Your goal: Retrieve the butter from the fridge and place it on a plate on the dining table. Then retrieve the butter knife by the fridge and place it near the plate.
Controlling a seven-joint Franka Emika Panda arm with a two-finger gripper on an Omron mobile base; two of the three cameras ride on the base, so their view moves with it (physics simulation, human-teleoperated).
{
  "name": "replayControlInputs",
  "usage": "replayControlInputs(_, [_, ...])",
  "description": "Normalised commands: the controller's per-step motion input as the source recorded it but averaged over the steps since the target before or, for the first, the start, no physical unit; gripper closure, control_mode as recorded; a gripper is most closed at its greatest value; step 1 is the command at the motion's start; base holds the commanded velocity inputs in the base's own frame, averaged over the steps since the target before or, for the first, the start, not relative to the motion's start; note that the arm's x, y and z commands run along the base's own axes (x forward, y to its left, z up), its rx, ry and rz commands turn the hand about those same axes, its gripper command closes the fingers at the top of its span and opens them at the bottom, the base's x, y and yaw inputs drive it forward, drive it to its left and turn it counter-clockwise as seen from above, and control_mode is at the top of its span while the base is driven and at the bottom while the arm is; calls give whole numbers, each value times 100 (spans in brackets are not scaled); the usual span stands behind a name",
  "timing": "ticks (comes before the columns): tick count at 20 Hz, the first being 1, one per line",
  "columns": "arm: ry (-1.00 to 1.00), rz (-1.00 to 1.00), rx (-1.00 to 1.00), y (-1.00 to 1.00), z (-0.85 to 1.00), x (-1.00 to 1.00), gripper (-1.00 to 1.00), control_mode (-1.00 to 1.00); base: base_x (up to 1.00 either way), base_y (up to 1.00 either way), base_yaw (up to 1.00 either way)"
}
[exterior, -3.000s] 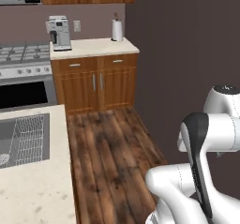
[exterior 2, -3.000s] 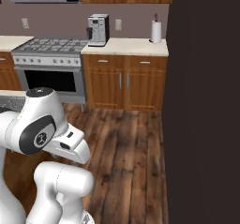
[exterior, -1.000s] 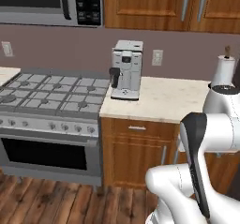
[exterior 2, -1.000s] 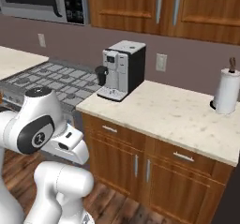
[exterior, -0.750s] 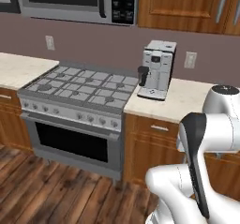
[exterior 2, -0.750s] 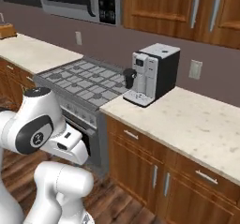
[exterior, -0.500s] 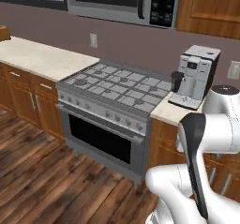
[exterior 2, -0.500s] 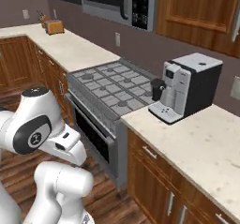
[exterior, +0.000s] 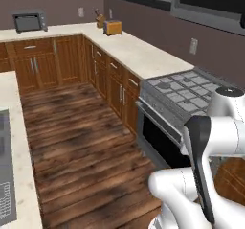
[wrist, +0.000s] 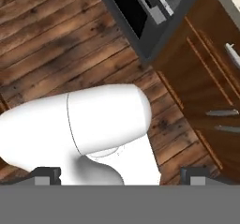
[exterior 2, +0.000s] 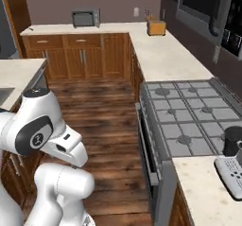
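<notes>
The dining table (exterior: 15, 127), a beige speckled top on brown sides, runs along the left edge of the left base view with a sink (exterior: 4, 175) let into it. In the right base view its corner (exterior 2: 21, 73) sits at the left. Above it is a tall grey slab (exterior 2: 6, 31) at the picture's edge; I cannot tell whether that is the fridge.

The gripper (wrist: 121, 174) points down at the wooden floor (wrist: 56, 40). Its 2 fingertips (wrist: 47, 174) stand wide apart, and it holds nothing.

The white arm (exterior: 210, 142) is folded close over the base, just beside the stove (exterior 2: 189, 116), whose dark oven door (exterior: 158, 137) faces the floor. In the hand view the oven (wrist: 136, 12) lies next to brown drawers (wrist: 206, 78) with bar handles.

Farther off, wall counters wrap the corner. A toaster (exterior 2: 156, 26) stands near that corner, and a small grey oven (exterior 2: 85, 18) stands on the back counter. A coffee machine (exterior 2: 231, 163) shows partly at the right base view's right edge.
</notes>
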Motion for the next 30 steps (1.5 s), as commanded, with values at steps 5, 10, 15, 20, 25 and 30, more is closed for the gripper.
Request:
replayControlInputs(5, [0,0,0,0,0,0,-100,100,52,11,75])
replayControlInputs(10, [0,0,0,0,0,0,-100,100,87,1,53])
replayControlInputs(15, [0,0,0,0,0,0,-100,100,73,14,-2])
replayControlInputs(20, [0,0,0,0,0,0,-100,100,82,32,-17])
replayControlInputs(25, [0,0,0,0,0,0,-100,100,94,40,-25])
replayControlInputs(30, [0,0,0,0,0,0,-100,100,100,33,-18])
